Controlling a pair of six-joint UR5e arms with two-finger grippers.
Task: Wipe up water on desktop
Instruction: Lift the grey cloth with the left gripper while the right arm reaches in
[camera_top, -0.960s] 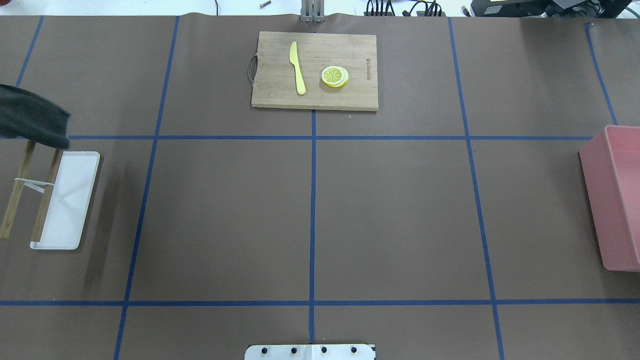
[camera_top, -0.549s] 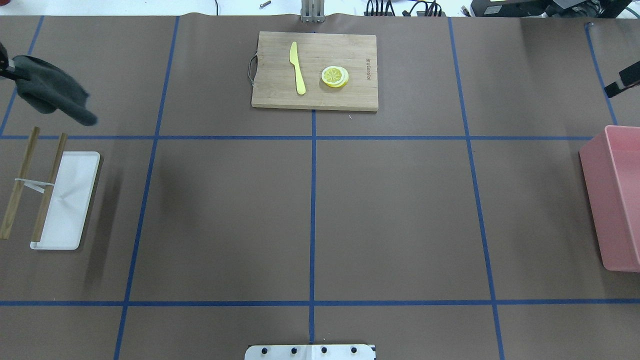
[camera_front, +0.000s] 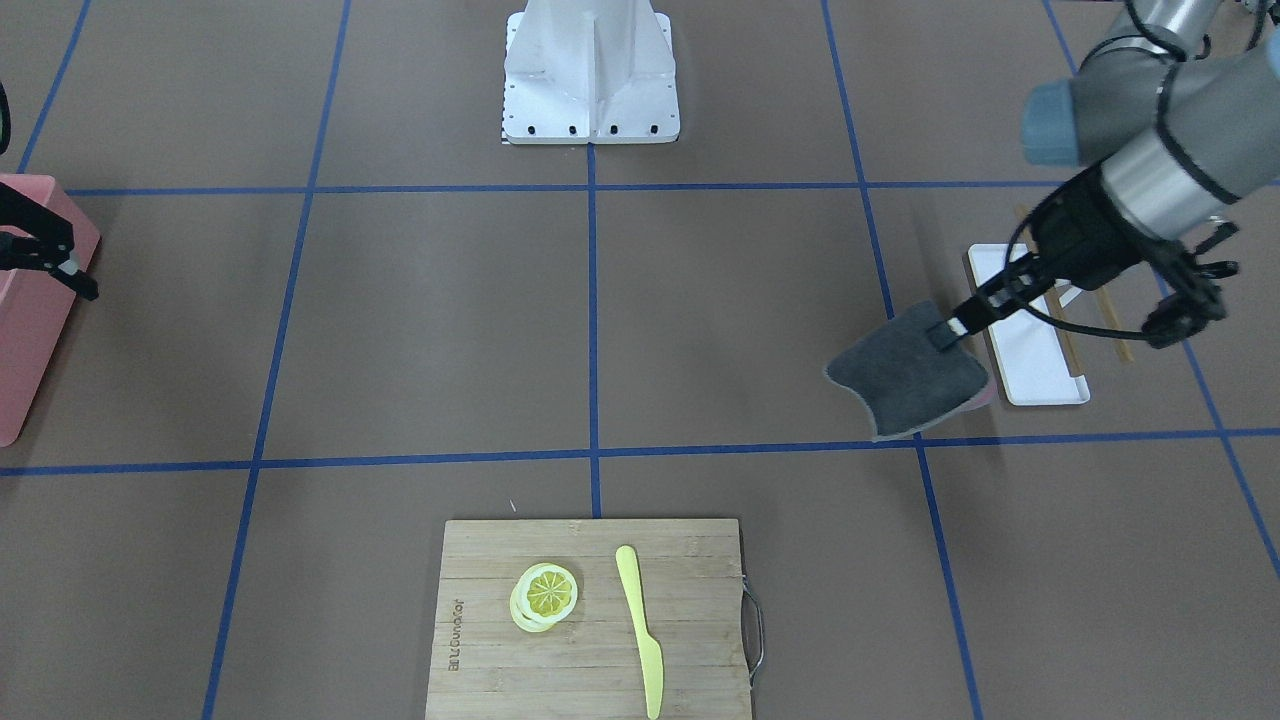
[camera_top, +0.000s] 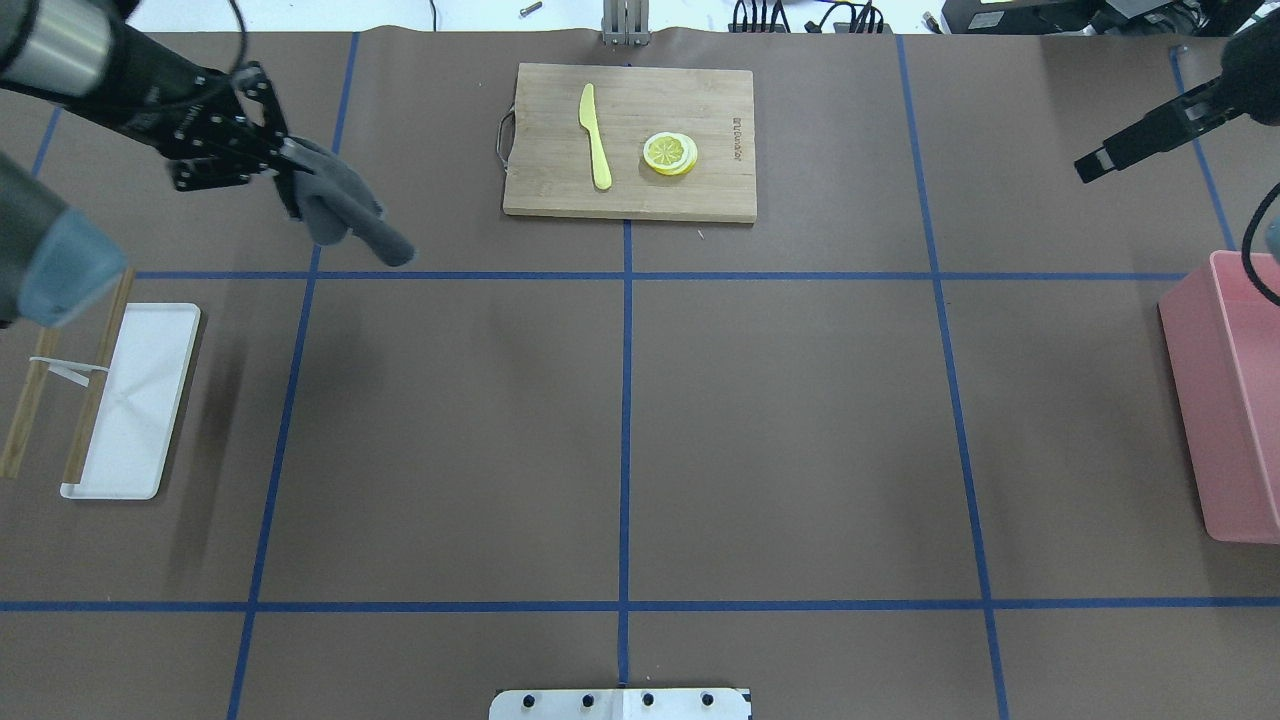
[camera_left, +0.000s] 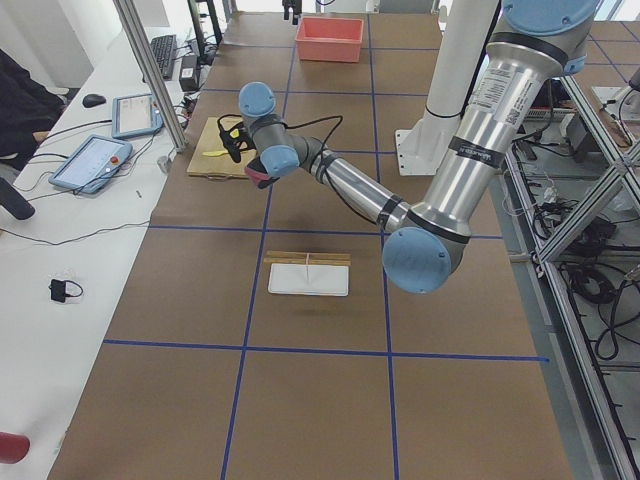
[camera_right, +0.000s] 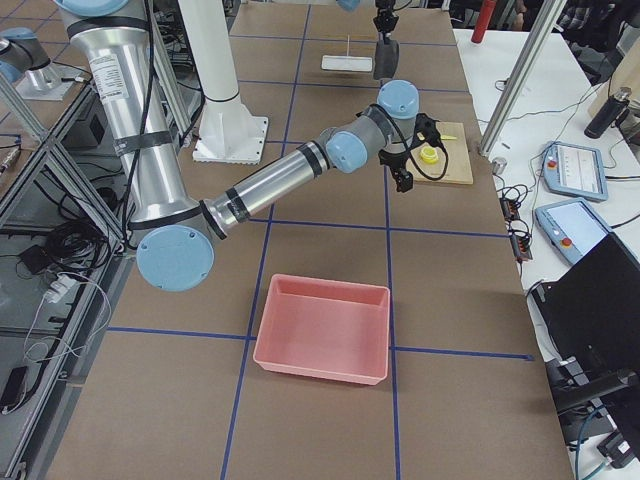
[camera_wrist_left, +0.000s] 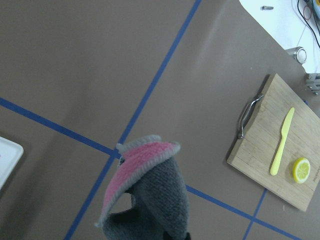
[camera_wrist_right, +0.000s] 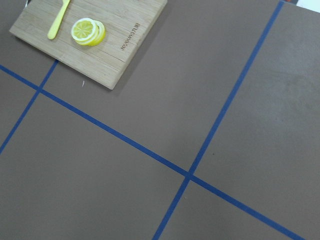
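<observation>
The left hand (camera_front: 948, 333) is clenched on one edge of the grey cloth (camera_front: 905, 375), which hangs limp over the tabletop (camera_top: 800, 420) at ten o'clock in the overhead view (soft, light, probably folds easily; best pressed flat). Right hand (camera_top: 1100, 160), two o'clock: open and empty.

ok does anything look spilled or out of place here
Nothing stands out. No water shows on the desktop in any view. The grey cloth hangs from the left gripper, and the knife and lemon slices lie neatly on the cutting board.
</observation>
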